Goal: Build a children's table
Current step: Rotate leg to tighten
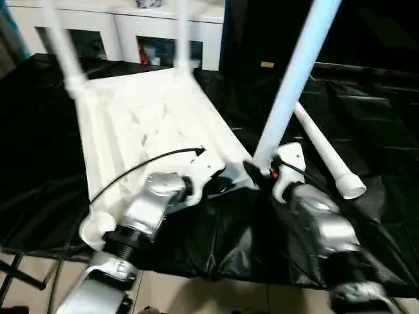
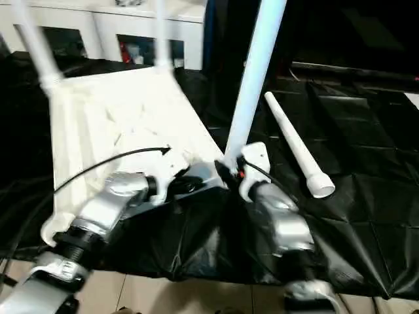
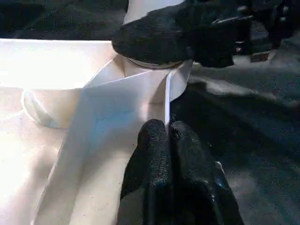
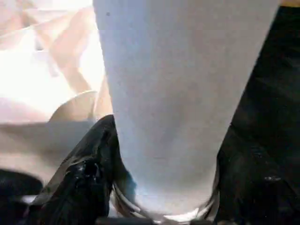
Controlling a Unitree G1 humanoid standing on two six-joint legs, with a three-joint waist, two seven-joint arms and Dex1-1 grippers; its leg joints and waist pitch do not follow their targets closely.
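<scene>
The white table top (image 1: pixel 131 124) lies underside up on a black sheet. Two legs (image 1: pixel 62 39) (image 1: pixel 182 33) stand in its far corner sockets. A third leg (image 1: pixel 288 85) rises tilted from the near right corner socket. My right gripper (image 1: pixel 258 171) is shut around that leg's base, one black finger (image 4: pixel 89 173) on each side of the tube (image 4: pixel 187 93). My left gripper (image 1: pixel 219 183) is shut on the top's thin rim wall (image 3: pixel 140 93) just beside that corner, fingertips (image 3: pixel 154 136) pinched together on it. A fourth leg (image 1: pixel 324 154) lies loose on the sheet to the right.
The black sheet (image 1: pixel 229 242) covers the work surface and ends at a pale floor (image 1: pixel 196 294) near me. A white cabinet (image 1: pixel 124 26) with open shelves stands behind the table top. A black cable (image 1: pixel 144 163) arcs over the top from my left arm.
</scene>
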